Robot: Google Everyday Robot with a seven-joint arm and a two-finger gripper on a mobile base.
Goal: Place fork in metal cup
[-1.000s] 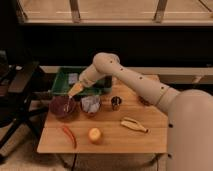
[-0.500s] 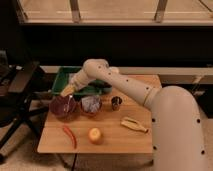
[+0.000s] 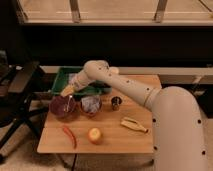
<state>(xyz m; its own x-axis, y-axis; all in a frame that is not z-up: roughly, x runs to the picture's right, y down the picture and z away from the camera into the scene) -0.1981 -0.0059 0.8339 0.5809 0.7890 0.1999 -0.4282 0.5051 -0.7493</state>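
The metal cup [image 3: 116,103] is small and shiny and stands upright on the wooden table [image 3: 120,142], right of the two bowls. My gripper [image 3: 67,91] has a yellowish tip. It hangs at the front left corner of the green tray [image 3: 64,76], just above the far rim of the dark red bowl [image 3: 63,107]. It is well left of the metal cup. I cannot make out the fork; no thin dark utensil shows clearly.
A second bowl [image 3: 91,105] with pale contents sits between the red bowl and the cup. A red chili [image 3: 69,136], an orange fruit [image 3: 94,135] and a yellowish banana-like piece [image 3: 134,125] lie near the front. A black chair [image 3: 19,87] stands at the left.
My gripper has moved only a little and is still at the tray's front left corner. The objects on the table have not moved.
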